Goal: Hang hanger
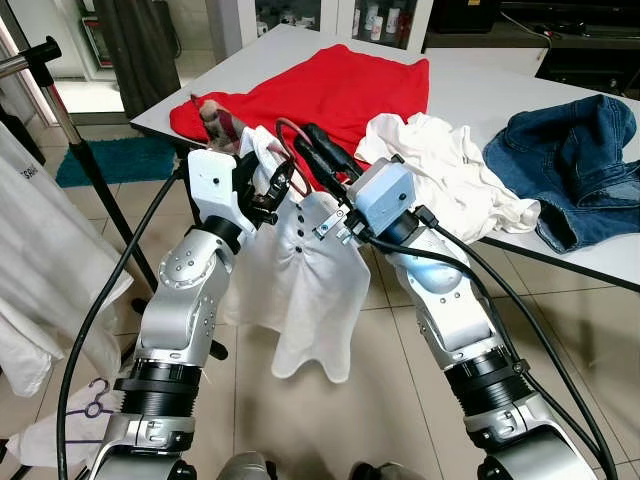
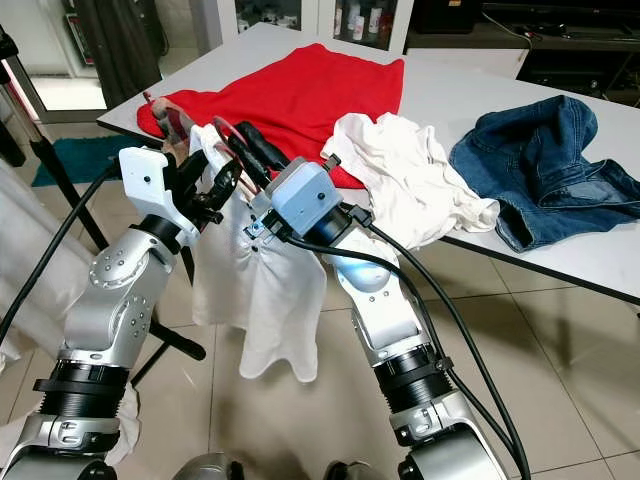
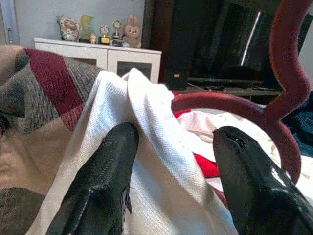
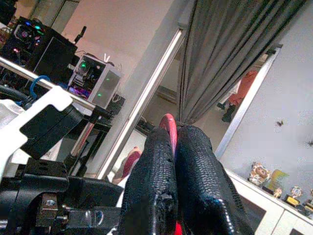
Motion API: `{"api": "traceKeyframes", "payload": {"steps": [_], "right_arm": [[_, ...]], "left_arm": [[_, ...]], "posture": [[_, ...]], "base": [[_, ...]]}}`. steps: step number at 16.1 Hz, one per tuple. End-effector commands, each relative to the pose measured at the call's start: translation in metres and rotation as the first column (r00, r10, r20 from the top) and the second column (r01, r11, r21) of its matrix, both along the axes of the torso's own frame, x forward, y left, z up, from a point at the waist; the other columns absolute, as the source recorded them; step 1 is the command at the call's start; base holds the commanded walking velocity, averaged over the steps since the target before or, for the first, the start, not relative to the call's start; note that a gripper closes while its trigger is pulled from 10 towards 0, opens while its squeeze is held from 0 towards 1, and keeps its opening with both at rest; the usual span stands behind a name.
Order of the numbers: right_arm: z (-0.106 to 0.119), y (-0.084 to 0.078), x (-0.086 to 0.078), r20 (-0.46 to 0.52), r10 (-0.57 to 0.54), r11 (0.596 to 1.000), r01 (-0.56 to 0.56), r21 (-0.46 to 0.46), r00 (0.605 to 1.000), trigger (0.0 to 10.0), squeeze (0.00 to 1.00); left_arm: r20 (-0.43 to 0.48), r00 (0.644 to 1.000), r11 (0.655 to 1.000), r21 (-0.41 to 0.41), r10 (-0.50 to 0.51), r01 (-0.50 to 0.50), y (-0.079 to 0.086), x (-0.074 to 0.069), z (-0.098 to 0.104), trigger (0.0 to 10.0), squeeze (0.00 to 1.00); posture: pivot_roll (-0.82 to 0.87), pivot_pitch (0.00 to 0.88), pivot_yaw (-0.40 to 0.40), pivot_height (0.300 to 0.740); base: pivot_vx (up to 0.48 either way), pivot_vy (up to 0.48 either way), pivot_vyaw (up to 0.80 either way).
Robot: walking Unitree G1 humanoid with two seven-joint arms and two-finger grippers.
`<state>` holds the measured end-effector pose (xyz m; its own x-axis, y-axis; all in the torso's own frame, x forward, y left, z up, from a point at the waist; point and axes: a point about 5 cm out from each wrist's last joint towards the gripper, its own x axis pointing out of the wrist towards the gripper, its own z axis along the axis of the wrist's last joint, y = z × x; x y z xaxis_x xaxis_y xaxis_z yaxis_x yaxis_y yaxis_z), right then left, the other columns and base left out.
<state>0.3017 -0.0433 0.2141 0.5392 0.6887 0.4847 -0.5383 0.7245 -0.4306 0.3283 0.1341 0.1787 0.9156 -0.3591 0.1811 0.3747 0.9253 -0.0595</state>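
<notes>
Mid-frame: white shirt hanging on red hanger. Right gripper fingers pressed together on hanger hook; left gripper fingers spread around shirt collar. Behind, upper frame: table, red cloth, jeans.

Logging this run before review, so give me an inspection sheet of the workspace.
Surface: white table, tiled floor below.
Job's things: red hanger carrying a white shirt, held up between both arms.
Clutter: red garment, white garment, jeans on the table.
Grippers: right gripper shut on the hanger hook; left gripper open around the shirt's collar.
Cables: black cables along both arms.
Surroundings: clothes rack on the left, hung white garments.
</notes>
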Motion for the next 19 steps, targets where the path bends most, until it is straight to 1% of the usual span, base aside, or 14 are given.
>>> {"api": "traceKeyframes", "payload": {"steps": [1, 6, 11, 14, 19], "right_arm": [[0.0129, -0.0009, -0.003, 0.053, 0.005, 0.999, -0.006, 0.036, 0.999, 0.0, 0.27], [0.0133, -0.0023, -0.0022, 0.051, 0.002, 0.999, -0.003, 0.036, 0.999, 0.0, 0.27], [0.0164, -0.0032, -0.0022, 0.059, 0.001, 0.999, -0.004, 0.045, 0.998, 0.0, 0.27], [0.014, -0.0043, -0.0019, 0.05, -0.001, 0.999, -0.002, 0.042, 0.999, 0.0, 0.27], [0.0076, -0.009, -0.0012, 0.028, -0.011, 1.0, 0.01, 0.027, 1.0, 0.0, 0.27]], "left_arm": [[-0.025, 1.0, 1.0, -0.003, 0.008, -0.008, 0.0015, 0.0012, -0.0032, 0.0, 0.0], [-0.025, 1.0, 1.0, -0.006, 0.005, -0.005, 0.0039, -0.0007, -0.0044, 0.0, 0.0], [-0.004, 0.999, 0.999, -0.009, -0.054, 0.054, -0.0011, -0.0033, -0.0029, 0.0, 0.0], [0.005, 0.999, 0.999, -0.006, -0.052, 0.052, -0.0001, -0.0034, -0.0021, 0.0, 0.0], [0.046, 0.998, 0.999, -0.008, -0.039, 0.039, 0.0059, -0.0053, 0.0021, 0.0, 0.0]], "posture": [[0.07, 0.0, -0.008, 0.74], [0.07, 0.0, -0.008, 0.74], [0.07, 0.0, -0.007, 0.74], [0.07, 0.0, -0.006, 0.74], [0.07, 0.0, -0.007, 0.74]], "base": [[0.0, 0.0, 0.0], [0.0, 0.0, 0.0], [0.0, 0.0, 0.0], [0.0, 0.0, 0.0], [0.0, 0.0, 0.0]]}}
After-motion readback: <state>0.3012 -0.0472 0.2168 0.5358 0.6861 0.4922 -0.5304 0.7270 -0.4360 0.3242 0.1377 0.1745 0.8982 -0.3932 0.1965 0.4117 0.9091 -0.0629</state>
